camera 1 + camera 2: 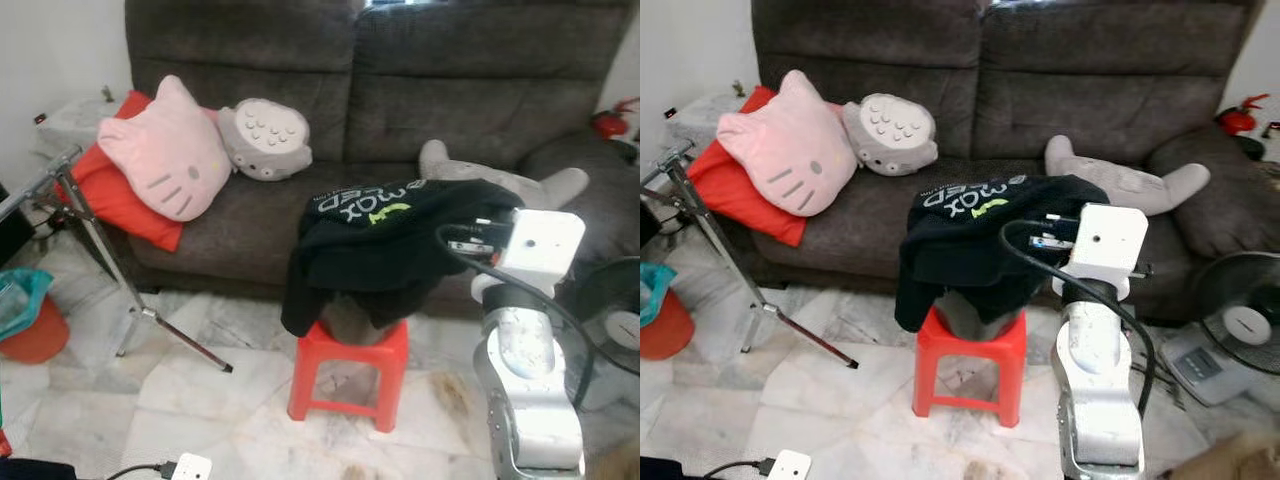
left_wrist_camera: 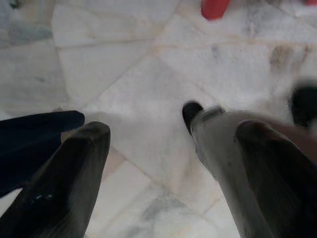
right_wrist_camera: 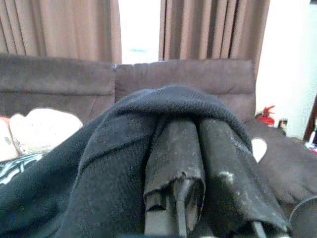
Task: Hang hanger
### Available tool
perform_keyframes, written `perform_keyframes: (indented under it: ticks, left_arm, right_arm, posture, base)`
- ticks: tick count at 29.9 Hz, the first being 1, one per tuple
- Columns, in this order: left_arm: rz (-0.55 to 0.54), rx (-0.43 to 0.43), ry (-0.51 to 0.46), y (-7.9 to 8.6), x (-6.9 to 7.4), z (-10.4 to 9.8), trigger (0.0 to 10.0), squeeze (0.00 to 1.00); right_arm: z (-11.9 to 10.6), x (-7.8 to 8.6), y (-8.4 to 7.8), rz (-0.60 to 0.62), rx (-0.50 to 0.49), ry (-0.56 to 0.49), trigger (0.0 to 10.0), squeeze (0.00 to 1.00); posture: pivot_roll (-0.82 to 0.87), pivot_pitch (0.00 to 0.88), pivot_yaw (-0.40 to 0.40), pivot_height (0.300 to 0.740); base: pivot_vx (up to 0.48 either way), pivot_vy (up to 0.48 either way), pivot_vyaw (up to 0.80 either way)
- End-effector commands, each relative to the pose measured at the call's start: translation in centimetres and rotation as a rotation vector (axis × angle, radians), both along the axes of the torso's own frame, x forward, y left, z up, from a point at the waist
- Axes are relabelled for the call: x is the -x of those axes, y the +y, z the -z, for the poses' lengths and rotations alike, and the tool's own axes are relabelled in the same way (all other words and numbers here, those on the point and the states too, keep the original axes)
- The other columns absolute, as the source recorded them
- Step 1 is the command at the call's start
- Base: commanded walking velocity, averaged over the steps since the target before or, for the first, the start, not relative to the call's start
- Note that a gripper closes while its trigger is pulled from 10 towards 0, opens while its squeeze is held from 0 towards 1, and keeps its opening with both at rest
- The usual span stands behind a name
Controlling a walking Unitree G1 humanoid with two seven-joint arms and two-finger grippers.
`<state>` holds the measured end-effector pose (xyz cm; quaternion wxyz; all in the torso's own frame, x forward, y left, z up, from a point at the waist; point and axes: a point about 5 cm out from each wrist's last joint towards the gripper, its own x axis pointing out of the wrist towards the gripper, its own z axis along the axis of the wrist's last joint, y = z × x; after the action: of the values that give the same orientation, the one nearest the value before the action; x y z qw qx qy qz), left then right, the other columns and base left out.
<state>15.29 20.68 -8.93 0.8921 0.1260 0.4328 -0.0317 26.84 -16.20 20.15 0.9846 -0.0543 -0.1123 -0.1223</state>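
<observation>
A black shirt (image 1: 385,235) with white and green lettering lies draped over a red plastic stool (image 1: 350,375) in front of the sofa. My right gripper (image 3: 198,124) reaches into the shirt's right edge from the side (image 1: 478,236). Its two fingers are pressed together with the black cloth hanging over them, and a thin dark piece shows between them near their base. I cannot make out a hanger under the cloth. My left gripper (image 2: 173,131) hangs low over the marble floor, open and holding nothing.
A metal rack stand (image 1: 95,235) with splayed legs is at the left, beside a red bucket (image 1: 35,335). The grey sofa (image 1: 450,90) carries a pink cat cushion (image 1: 165,150), a red pillow and grey plush toys. A fan (image 1: 1240,325) stands at the right.
</observation>
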Motion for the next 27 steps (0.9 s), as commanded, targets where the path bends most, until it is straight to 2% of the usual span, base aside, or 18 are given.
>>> perform_keyframes:
  ticks: [1,27]
  left_arm:
    - [-0.017,0.006,0.033,-0.11,1.02,0.45,10.0,0.0]
    - [-0.014,0.013,0.031,-0.4,1.04,0.5,10.0,0.0]
  right_arm:
    - [-0.44,-0.36,0.28,-0.013,0.017,-0.015,10.0,0.0]
    - [-0.67,-0.8,0.17,-0.008,0.035,-0.023,10.0,0.0]
  posture:
    - [-0.06,0.0,-0.003,0.74]
    - [-0.06,0.0,-0.004,0.74]
  base:
    - [-0.255,0.0,0.0]
    - [-0.254,0.0,0.0]
